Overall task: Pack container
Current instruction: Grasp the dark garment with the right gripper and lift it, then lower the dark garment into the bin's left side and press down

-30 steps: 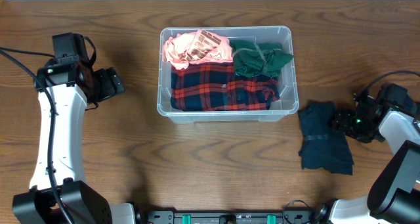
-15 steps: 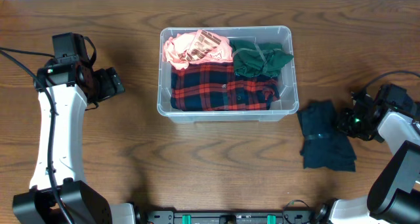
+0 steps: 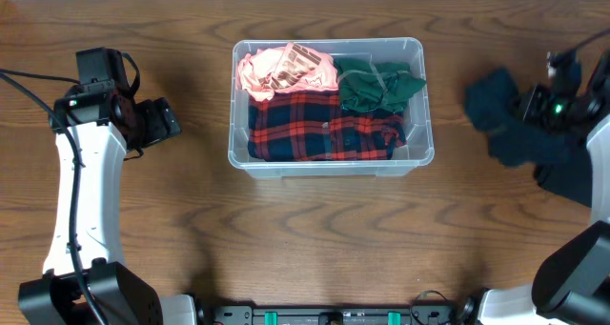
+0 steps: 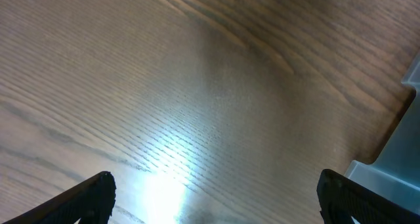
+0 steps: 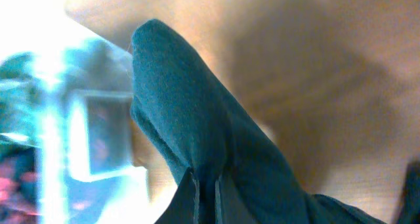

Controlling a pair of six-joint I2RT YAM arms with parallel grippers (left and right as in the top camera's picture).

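Brown wooden bench (image 3: 315,249) fills the view. At 9 o'clock the left gripper (image 3: 168,118) hangs, jaws spread on nothing. At 3 o'clock the right gripper (image 3: 536,109) has its jaws pinching a dark garment (image 3: 500,125) clear of the bench. Farther, toward 12, the container (image 3: 329,165) sits part-filled with clothes (image 3: 315,125). The carry-over step seems in hand; next, the garment must swing over the rim and down.

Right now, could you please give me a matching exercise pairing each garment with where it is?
Things:
1. pink garment
2. green garment
3. plaid shirt
4. dark blue garment

Places:
A. hanging from the right claw, outside the container
B. container's far-left corner
C. container's near half
D. container's far-right corner

Pairs: 1-B, 2-D, 3-C, 4-A
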